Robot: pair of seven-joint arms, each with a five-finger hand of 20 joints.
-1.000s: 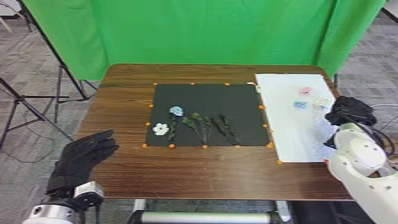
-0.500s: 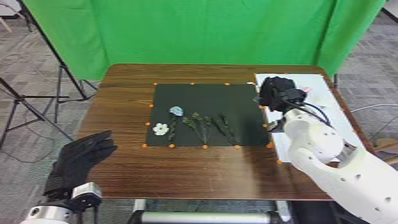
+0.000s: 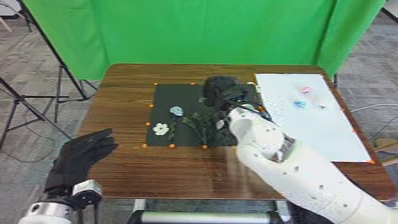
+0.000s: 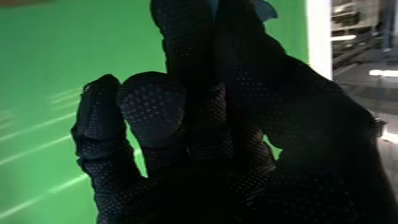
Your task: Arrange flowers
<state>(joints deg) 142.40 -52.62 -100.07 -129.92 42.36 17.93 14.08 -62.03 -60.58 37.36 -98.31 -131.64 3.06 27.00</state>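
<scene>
So the brown table [image 3: 133, 172] carried the whole project, with a white paper [image 3: 324, 137] running along its right edge and a black sheet [image 3: 178, 91] just left of that as the picture area. The left hand [image 3: 82, 152] was hanging relaxed and empty over the table's left edge, near the close corner. The right hand [image 3: 220, 90] was over the black sheet, right of middle near the far edge, with a little blue piece [image 4: 266, 10] pinched at its fingertips, probably a flower, though I couldn't tell which kind. Green stems [image 3: 199, 125] lay around the middle of the sheet's near half. For flower heads, a blue flower [image 3: 176, 111] sat toward the left edge, at the top of its stem, and a white flower [image 3: 161, 129] was nearer the close left corner. I'd call it partway, maybe half. Left to do, I guess: getting that piece down, then the pink flower [image 3: 306, 90] and the small light-blue one [image 3: 299, 104], both waiting in the paper's far half. The arm hid the sheet's right side, so no clue what was finished there.
</scene>
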